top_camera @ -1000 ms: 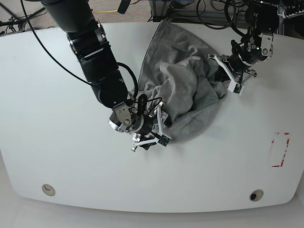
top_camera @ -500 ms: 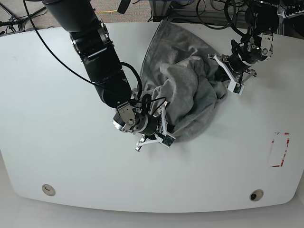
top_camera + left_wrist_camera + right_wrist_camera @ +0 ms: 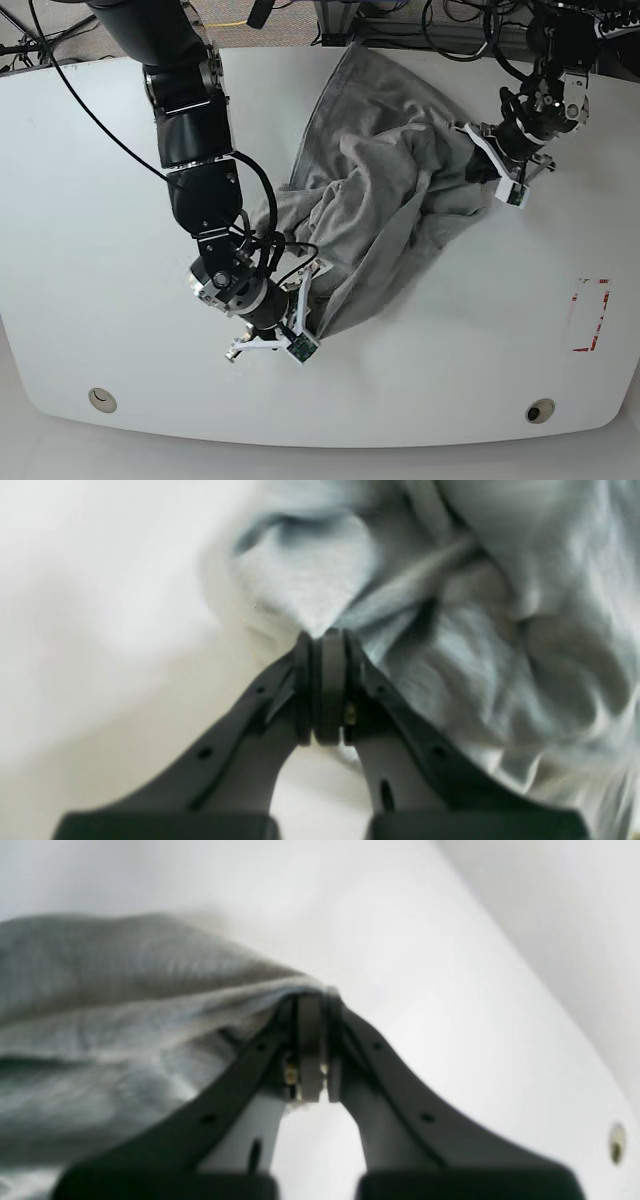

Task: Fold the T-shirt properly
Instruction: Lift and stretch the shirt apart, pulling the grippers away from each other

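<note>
The grey T-shirt (image 3: 380, 190) lies crumpled on the white table (image 3: 90, 200), pulled out between my two grippers. At the front left of the heap, my right gripper (image 3: 303, 335) is shut on the shirt's lower edge. The right wrist view shows its jaws (image 3: 311, 997) pinching a thin fold of the cloth (image 3: 100, 1005). My left gripper (image 3: 503, 188) holds the right side of the heap. In the left wrist view it is (image 3: 324, 637) shut on a bunched fold of the fabric (image 3: 475, 630). No lettering shows.
A red-outlined rectangle (image 3: 590, 315) is marked on the table at the right. Two round holes (image 3: 101, 400) (image 3: 540, 411) sit near the front edge. Cables (image 3: 400, 20) and equipment lie beyond the back edge.
My right gripper has shut on the shirt's edge and dragged it toward the front left. The left gripper has shifted slightly right, and the cloth is drawn out longer.
</note>
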Robot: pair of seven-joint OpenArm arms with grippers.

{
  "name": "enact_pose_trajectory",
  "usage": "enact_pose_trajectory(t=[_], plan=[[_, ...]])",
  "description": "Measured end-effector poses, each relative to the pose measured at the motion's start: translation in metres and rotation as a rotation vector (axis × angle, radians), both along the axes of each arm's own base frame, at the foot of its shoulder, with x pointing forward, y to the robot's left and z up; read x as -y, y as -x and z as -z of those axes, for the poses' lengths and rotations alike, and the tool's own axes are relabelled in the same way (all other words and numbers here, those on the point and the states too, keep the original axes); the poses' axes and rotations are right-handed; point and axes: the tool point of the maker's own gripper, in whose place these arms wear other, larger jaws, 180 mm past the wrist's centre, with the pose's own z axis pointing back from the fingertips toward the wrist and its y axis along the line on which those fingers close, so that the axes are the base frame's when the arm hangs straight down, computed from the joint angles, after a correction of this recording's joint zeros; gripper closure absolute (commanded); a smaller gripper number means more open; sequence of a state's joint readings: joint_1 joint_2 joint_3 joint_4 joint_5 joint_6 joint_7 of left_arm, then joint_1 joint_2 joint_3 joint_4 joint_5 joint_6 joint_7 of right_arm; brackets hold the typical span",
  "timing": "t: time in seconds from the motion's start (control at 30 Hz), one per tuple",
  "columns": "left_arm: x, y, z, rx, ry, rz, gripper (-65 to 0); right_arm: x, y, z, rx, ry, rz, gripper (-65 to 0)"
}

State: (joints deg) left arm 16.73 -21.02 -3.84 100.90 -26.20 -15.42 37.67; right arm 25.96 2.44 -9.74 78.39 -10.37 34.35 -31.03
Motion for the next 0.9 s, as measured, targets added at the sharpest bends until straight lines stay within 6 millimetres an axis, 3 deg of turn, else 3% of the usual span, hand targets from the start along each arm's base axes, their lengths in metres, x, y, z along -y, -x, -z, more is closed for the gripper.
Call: enact_pose_trajectory(t=[0.17,0.4,0.6,0.77,0.9], plan=[[-0.015,-0.012,-0.023,0.064,-0.029,-0.029,-0.4,0.02,-0.005,-0.025,0.045,-0.007,0.064,0.0],[-0.015,-0.036,-0.062,0.181,-0.044,-0.01,-0.4,0.045,-0.015,-0.051,0.103,0.035,0.105,0.0],[-0.052,-0.06,-0.1,0.256,-0.114,-0.078,-0.4,0.057,-0.028,-0.08,0.169,0.058,0.117,0.0],[-0.074,-0.081,-0.146,0.343,-0.173,-0.079,-0.4,0.072,-0.041,-0.119,0.226,0.099,0.137,0.0],[-0.091,-0.096,-0.186,0.41,-0.215,-0.089,-0.4,0.072,-0.049,-0.154,0.296,0.1,0.143,0.0]])
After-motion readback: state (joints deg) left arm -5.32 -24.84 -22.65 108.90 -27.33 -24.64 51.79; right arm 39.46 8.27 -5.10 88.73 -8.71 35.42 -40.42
